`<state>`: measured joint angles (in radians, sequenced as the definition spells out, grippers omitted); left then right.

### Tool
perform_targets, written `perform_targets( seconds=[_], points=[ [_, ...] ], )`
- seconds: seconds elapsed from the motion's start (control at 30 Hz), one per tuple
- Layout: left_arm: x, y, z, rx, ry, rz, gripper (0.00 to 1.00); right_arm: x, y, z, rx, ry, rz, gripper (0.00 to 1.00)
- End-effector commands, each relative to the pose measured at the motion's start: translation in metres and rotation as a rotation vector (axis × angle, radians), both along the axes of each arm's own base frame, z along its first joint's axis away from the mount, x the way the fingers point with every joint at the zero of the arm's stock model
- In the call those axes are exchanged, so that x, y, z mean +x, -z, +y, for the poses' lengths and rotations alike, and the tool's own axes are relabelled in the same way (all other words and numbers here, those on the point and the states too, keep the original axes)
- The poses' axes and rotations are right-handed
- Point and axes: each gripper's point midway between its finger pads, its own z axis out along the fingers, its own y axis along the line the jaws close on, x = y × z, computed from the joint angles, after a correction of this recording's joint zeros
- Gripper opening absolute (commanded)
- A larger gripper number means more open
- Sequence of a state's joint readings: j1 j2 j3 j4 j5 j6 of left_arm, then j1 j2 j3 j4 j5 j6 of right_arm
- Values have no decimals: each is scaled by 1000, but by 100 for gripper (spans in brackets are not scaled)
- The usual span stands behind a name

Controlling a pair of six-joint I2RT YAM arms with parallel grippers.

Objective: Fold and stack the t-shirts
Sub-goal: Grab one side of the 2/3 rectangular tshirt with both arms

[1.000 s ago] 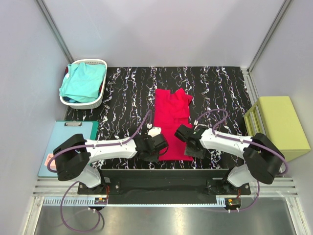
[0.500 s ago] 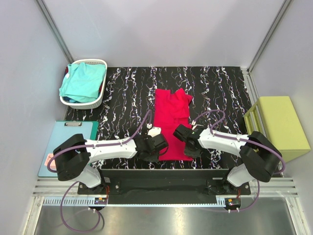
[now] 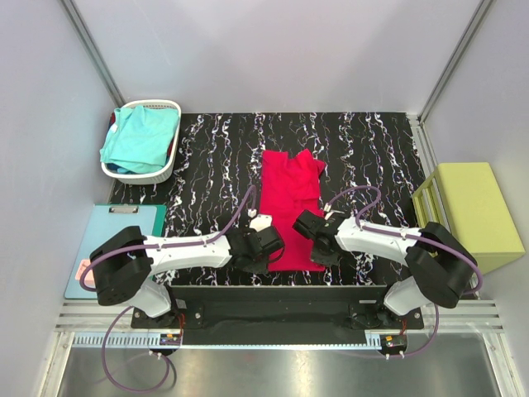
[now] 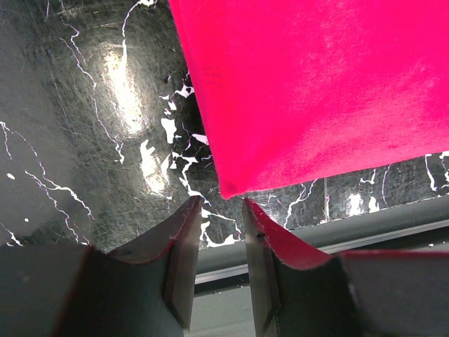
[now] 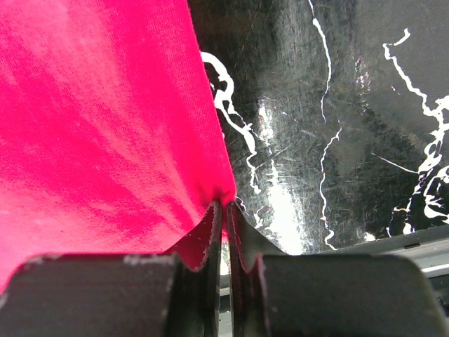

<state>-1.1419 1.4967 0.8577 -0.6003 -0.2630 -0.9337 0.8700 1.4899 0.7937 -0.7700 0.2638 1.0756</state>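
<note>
Your right gripper (image 5: 224, 210) is pinched closed on the near right corner of the crimson t-shirt (image 3: 289, 203), which lies flat along the middle of the black marbled table (image 3: 207, 165). Your left gripper (image 4: 221, 206) has its jaws parted, and the shirt's near left corner sits just ahead of the tips, not between them. The turquoise t-shirt (image 3: 139, 136) is heaped in the white basket (image 3: 151, 102) at the table's far left corner.

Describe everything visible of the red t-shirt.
The red t-shirt is soft crimson cloth, folded into a long strip, rumpled at its far end, flat on the black marbled table. The right gripper pinches its near right corner; the left gripper stands open just short of the near left corner.
</note>
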Motion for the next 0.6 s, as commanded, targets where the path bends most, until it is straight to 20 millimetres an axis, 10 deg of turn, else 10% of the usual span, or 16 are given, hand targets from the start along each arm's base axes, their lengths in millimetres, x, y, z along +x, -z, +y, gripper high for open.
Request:
perform_targets(
  seconds=[0.0,0.57],
  points=[
    [7,-10,-10,-45,-20,-38,34,-24,17,-14,-48,-1,87,8],
    [29,12,-18,-25,-22,-51,33,-25,10,-18,-47,-2,74,9]
  ],
)
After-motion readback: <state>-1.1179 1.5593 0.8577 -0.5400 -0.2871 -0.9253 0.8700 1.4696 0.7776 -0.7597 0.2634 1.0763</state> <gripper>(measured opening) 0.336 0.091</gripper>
